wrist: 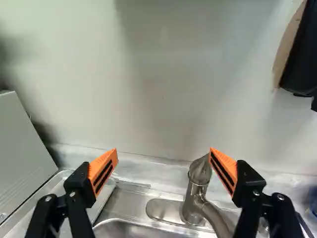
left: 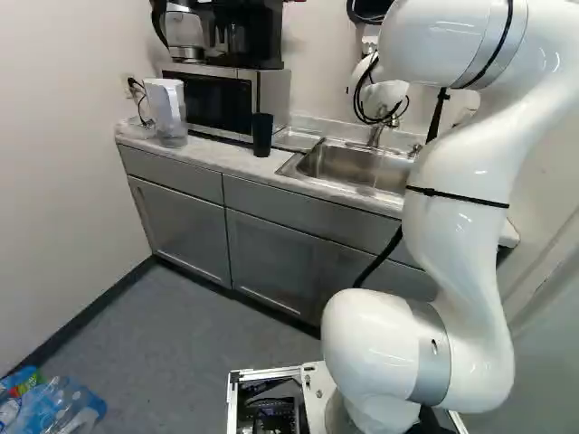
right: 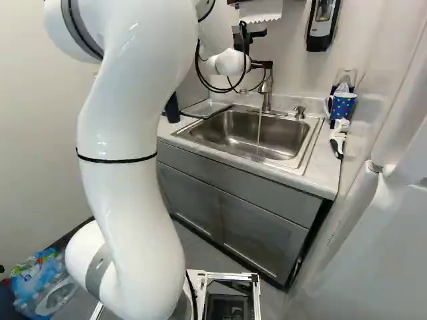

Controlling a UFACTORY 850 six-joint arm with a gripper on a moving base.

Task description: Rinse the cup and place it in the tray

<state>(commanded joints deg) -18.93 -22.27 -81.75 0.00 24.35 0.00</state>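
Faucet [wrist: 192, 198] stands low ahead of my open jaws, its handle close by one orange pad [wrist: 224, 170], and the gripper [wrist: 163, 150] pinches nothing. A thin stream of water [right: 259, 133] drops into the sink [right: 233, 135], under and to one side of the jaws. I see two candidates for the cup, both outside my fingers: a dark tumbler [left: 262, 135] beyond the finger on the microwave [wrist: 22, 158] side, beside the metal tray [right: 205, 109], and a dotted blue mug [right: 342, 105] beyond the other finger. I can't tell which one is meant, or whether it's rinsed. My guess is that the step in hand concerns the tap. If I drop or swing sideways with the jaws this wide, the nearer finger could snag the handle, swivel the spout and send water over the counter [right: 320, 175]. Closing off-centre could shove the lever instead of gripping it.
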